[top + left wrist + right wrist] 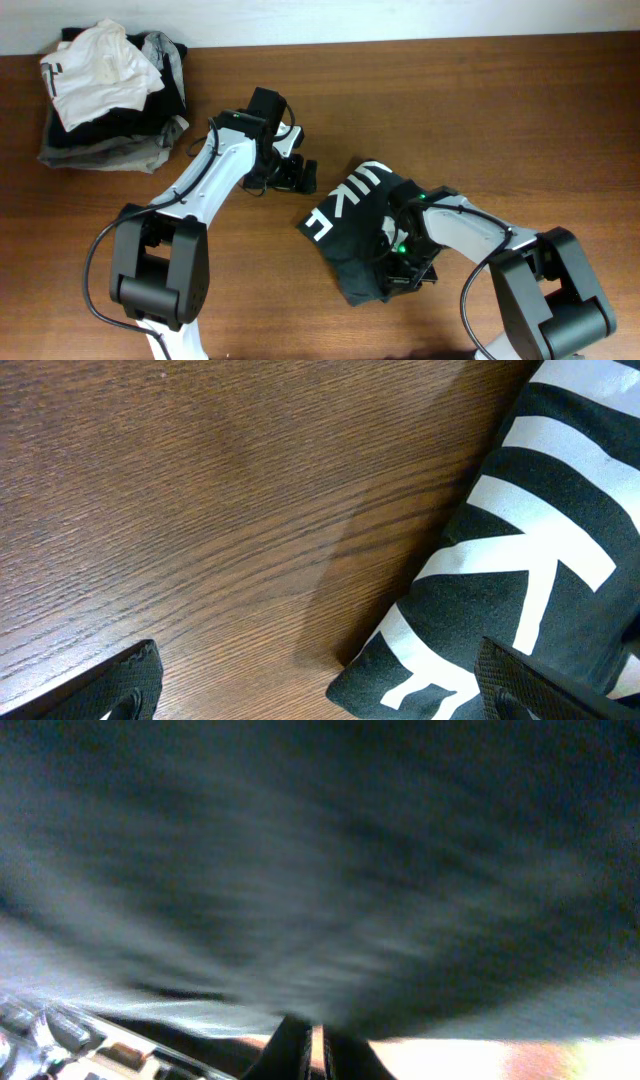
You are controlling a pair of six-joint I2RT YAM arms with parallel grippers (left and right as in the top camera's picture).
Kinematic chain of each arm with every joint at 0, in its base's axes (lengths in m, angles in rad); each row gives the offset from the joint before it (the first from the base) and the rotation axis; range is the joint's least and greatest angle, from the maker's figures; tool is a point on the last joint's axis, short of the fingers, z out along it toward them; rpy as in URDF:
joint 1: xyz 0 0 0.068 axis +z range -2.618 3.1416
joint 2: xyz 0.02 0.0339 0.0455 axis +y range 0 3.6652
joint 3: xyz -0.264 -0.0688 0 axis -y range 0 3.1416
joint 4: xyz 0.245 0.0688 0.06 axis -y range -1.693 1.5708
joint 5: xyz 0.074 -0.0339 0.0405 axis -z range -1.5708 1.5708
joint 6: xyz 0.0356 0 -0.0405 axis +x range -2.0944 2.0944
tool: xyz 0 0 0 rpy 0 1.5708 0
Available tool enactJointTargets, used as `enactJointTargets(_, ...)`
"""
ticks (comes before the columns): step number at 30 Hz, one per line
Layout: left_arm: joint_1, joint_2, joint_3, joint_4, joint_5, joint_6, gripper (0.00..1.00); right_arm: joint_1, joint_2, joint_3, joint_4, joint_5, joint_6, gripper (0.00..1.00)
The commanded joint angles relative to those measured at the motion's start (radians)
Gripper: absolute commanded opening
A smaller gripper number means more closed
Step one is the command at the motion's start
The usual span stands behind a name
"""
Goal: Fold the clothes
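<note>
A black garment with white lettering (pixel 345 210) lies crumpled on the wooden table, right of centre. My left gripper (pixel 292 176) hovers just left of it, open and empty. In the left wrist view the jaws (pixel 320 695) are wide apart, with the garment's lettered corner (pixel 520 560) near the right finger. My right gripper (pixel 402 268) sits at the garment's lower right edge. In the right wrist view its fingers (pixel 312 1050) are pinched together on blurred dark fabric (pixel 320 870) that fills the view.
A pile of unfolded clothes (pixel 110 95), white on top of black and grey, sits at the table's far left corner. Bare wooden table (pixel 520 110) lies at the right and back.
</note>
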Motion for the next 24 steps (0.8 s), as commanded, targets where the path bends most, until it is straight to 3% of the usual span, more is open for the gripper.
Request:
enactJointTargets(1, -0.002, -0.035, 0.014, 0.010, 0.002, -0.006, 0.99, -0.010, -0.015, -0.004, -0.026, 0.111, 0.091, 0.06)
enactJointTargets(5, -0.002, -0.035, 0.014, 0.080, 0.090, -0.001, 0.99, -0.010, -0.082, 0.090, -0.191, 0.319, 0.185, 0.04)
enactJointTargets(6, -0.002, -0.035, 0.014, 0.100, 0.113, 0.003, 0.99, -0.010, -0.104, 0.116, -0.228, 0.359, 0.202, 0.05)
enactJointTargets(7, -0.002, -0.032, 0.014, 0.117, 0.143, 0.015, 0.99, -0.010, -0.145, 0.162, -0.280, 0.401, 0.211, 0.13)
enactJointTargets(8, -0.002, -0.024, 0.014, 0.134, 0.216, 0.060, 0.99, -0.010, -0.187, 0.201, -0.305, 0.407, 0.211, 0.25)
enactJointTargets(9, -0.002, -0.018, 0.014, 0.140, 0.252, 0.074, 0.99, -0.010, -0.220, 0.231, -0.313, 0.407, 0.210, 0.45)
enactJointTargets(10, -0.003, -0.005, 0.014, 0.148, 0.269, 0.074, 0.99, -0.010, -0.253, 0.259, -0.315, 0.407, 0.210, 0.79)
enactJointTargets(11, -0.005, 0.007, 0.014, 0.158, 0.283, 0.074, 0.99, -0.010, -0.286, 0.286, -0.319, 0.407, 0.210, 0.96)
enactJointTargets(16, -0.007, 0.114, 0.014, 0.219, 0.492, 0.138, 0.99, -0.010, -0.445, 0.391, -0.321, 0.406, 0.210, 0.99)
enactJointTargets(24, -0.064, 0.224, 0.014, 0.214, 0.526, 0.134, 0.99, -0.010, -0.590, 0.396, -0.368, 0.407, 0.210, 0.99)
